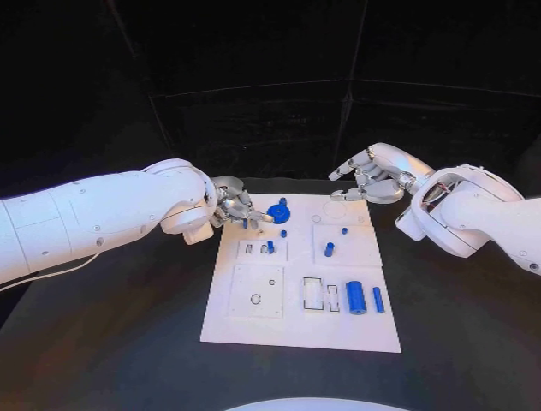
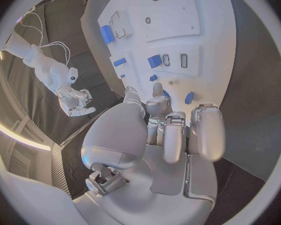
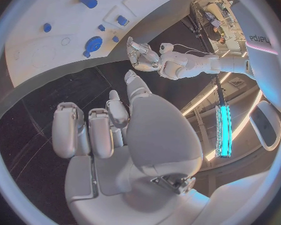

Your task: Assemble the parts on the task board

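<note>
Left hand, fingers curled and grip unclear, poised beside round blue part at board corner; right hand empty, farther.

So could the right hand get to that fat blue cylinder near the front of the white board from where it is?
Probably yes. The right hand hovers empty past the far edge of the board, and the blue cylinder lies in the open on that arm's side. The left hand is busy at the far left corner, out of the way.
</note>
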You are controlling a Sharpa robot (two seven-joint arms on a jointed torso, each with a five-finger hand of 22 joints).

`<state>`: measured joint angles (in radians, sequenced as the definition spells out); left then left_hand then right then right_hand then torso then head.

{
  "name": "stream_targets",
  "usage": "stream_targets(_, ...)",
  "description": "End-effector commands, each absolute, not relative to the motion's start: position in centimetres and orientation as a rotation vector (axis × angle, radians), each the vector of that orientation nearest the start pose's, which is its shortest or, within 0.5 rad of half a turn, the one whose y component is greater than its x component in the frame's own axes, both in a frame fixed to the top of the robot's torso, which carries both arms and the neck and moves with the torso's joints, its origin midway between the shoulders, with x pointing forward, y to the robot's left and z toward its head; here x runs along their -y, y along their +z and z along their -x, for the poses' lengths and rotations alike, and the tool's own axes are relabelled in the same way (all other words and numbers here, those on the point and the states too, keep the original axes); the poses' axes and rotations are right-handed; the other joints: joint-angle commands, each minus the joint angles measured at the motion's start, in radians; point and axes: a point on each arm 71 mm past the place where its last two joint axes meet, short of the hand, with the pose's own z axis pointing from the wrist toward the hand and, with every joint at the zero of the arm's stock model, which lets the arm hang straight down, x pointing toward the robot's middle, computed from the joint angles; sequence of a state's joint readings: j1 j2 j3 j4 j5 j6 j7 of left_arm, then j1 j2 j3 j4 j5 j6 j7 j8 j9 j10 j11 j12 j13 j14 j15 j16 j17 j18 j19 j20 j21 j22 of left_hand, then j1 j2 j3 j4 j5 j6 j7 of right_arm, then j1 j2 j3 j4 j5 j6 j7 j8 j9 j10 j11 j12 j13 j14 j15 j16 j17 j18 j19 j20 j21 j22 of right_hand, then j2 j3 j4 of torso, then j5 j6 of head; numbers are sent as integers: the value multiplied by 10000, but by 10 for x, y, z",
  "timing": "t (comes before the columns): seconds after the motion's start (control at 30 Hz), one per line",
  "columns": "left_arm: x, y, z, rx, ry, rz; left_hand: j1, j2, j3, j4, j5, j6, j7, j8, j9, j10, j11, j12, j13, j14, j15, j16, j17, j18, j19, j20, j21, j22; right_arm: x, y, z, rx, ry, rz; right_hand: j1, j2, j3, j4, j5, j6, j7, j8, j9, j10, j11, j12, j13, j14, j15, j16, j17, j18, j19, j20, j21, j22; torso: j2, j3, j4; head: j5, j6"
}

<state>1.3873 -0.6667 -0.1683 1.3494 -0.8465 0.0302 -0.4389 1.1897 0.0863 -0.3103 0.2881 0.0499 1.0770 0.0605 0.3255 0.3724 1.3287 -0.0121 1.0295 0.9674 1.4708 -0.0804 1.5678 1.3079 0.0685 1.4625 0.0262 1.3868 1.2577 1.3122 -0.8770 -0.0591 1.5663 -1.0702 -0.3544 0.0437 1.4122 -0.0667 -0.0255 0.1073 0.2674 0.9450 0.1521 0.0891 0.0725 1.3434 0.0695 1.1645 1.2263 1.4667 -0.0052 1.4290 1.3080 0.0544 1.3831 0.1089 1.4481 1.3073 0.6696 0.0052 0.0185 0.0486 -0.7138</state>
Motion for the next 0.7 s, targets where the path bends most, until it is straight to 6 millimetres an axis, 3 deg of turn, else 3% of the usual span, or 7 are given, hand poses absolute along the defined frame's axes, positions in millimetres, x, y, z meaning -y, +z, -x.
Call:
stream_targets(0.03,-176,-186,-527,-22643,-4523,2481,89,-15,41,-35,21,-118,16,81,54,-119,-3,0,-50,1000,39,30,2629,-109,148,34,53,10,203,-130,-493,-15997,9189,-1047,-5,26,-53,-5,61,68,7,40,-2,-8,-53,4,-13,488,-37,-44,66,66,-30,-50,-59,46,-2,-4,0,-10,-17)
stream_targets(0.43,-150,-203,-530,-23506,-4048,1500,173,-74,286,-19,27,-250,41,172,215,-227,22,-27,-61,1000,64,30,2629,-105,112,64,61,26,201,-131,-495,-16088,9059,-1101,-22,31,-89,5,167,65,4,36,-9,-25,-57,-39,-56,478,-42,-88,3,80,-70,-57,-94,-16,15,-5,4,-16,-51)
stream_targets(0.7,-144,-206,-533,-23787,-3815,1253,94,-37,370,13,21,-264,35,235,294,-210,20,39,9,1000,66,30,2629,-119,130,72,119,125,200,-132,-496,-16136,9037,-1110,-37,35,-100,14,183,64,5,35,-10,-47,-57,-79,-91,467,-42,-120,-48,90,-103,-58,-118,-62,17,-2,7,-4,-93)
